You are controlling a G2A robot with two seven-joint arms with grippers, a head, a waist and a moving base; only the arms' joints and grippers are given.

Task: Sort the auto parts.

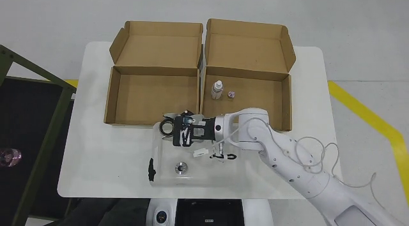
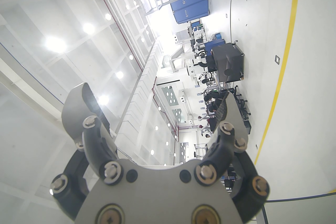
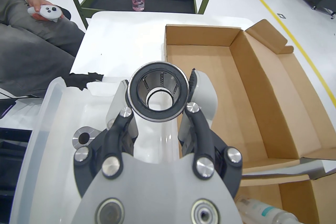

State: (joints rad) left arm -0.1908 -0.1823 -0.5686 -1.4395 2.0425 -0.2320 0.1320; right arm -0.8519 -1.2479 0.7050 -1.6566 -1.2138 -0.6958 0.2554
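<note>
Left box (image 1: 153, 101) beside right box (image 1: 255, 101) on table (image 1: 89, 156), bottle (image 1: 217, 89) in right box, tray (image 1: 211, 170) before them

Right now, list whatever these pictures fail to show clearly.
Small part beside the bottle, top view: too small to identify.
Bottle, right wrist view: cut off by the picture's edge.
Metal disc, right wrist view: partly behind the right gripper.
</note>
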